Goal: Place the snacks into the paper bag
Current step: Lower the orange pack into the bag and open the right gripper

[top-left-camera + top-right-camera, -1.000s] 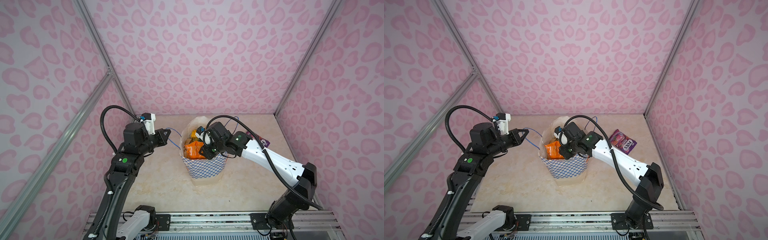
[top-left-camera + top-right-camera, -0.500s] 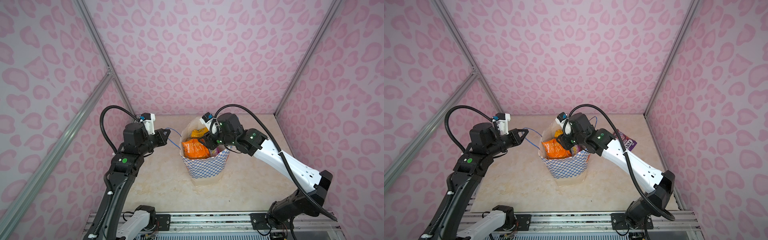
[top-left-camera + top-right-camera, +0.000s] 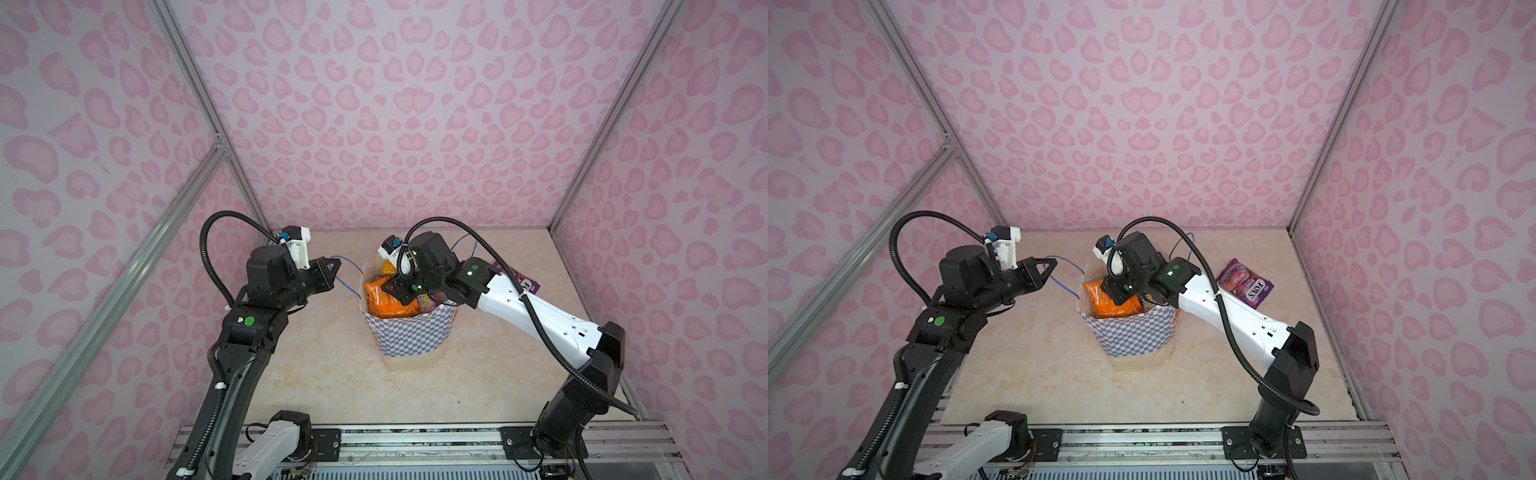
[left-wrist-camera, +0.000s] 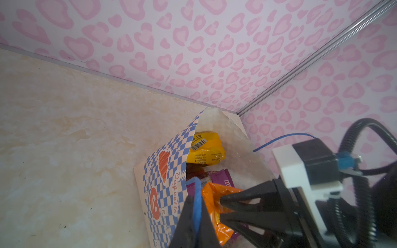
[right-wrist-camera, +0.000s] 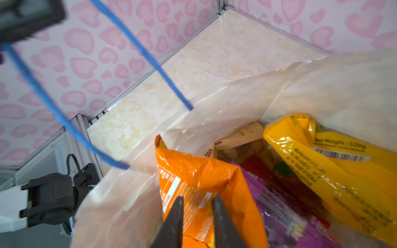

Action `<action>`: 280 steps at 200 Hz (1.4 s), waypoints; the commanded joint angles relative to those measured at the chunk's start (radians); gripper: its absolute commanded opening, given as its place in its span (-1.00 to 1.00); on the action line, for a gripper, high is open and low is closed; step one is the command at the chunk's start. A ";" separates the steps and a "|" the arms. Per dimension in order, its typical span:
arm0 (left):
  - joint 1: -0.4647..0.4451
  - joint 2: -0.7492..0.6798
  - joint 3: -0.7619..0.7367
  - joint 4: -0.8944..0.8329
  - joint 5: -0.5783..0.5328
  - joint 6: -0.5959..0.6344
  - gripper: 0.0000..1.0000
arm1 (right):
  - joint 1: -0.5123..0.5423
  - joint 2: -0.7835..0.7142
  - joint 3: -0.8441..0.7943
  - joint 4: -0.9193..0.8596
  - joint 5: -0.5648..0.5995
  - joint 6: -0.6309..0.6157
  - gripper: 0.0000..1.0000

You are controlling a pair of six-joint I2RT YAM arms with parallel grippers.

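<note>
Checkered blue-and-white paper made up the paper bag (image 3: 409, 336), upright on the tabletop (image 3: 1025, 365) directly beneath the right gripper (image 5: 197, 198); its jaws stood a narrow gap apart at the bag's mouth, and whether they pinched anything could not be told; the left gripper (image 3: 1052, 263), just beside the bag's rim, was clamped tight on the blue cord handle (image 5: 53, 107); an orange packet (image 5: 204, 176) rose right at the right jaws' tips; a yellow packet (image 5: 322, 154) and a purple packet (image 5: 279, 206) lay just beyond them inside the bag; a second purple packet (image 3: 1246, 282) lay on the tabletop, well apart from both pairs of jaws.
</note>
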 commanded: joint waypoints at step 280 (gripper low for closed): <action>0.001 0.002 0.005 0.030 -0.004 -0.001 -0.83 | -0.127 -0.447 -0.099 0.089 0.272 -0.005 0.85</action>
